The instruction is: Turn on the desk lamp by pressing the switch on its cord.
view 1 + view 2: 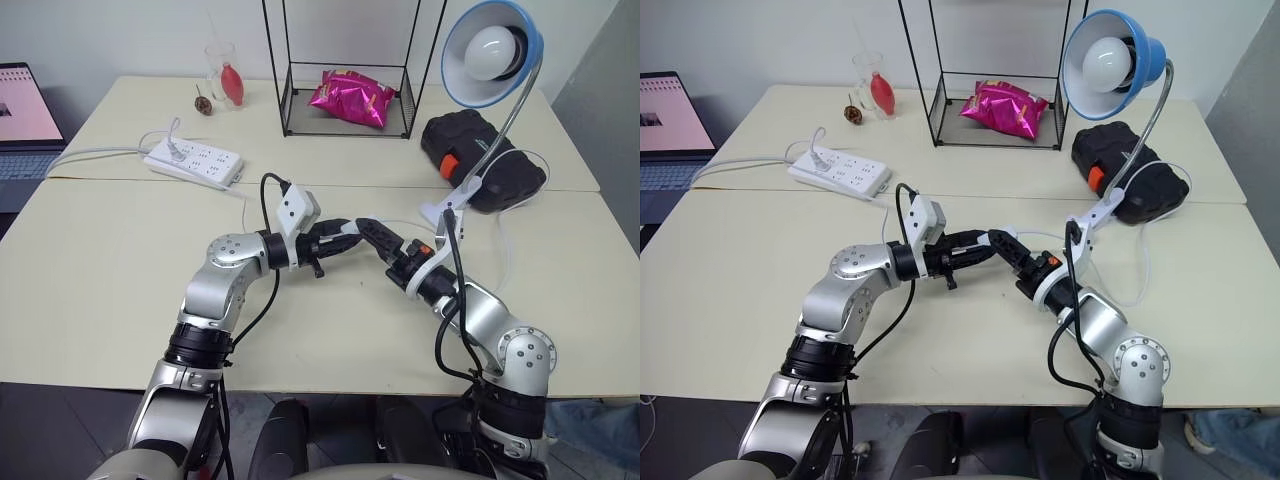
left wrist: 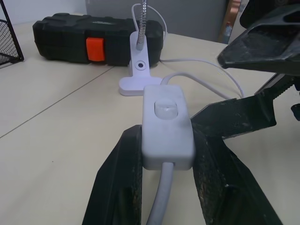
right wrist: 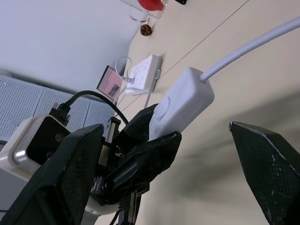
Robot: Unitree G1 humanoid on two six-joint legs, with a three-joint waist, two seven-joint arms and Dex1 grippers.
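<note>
1 lamp (image 1: pixel 492 55), 1 switch (image 2: pixel 167 126), 1 power strip (image 1: pixel 194 161), 2 claws.

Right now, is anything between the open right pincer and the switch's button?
Nothing visible. The left pincer clamps the switch by its sides, button facing up and uncovered. The right pincer stands open beside it, with only air in between.

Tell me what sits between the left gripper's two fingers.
The switch, set in its cord, is clamped between the left gripper's fingers, button facing up; the left wrist view shows it.
</note>
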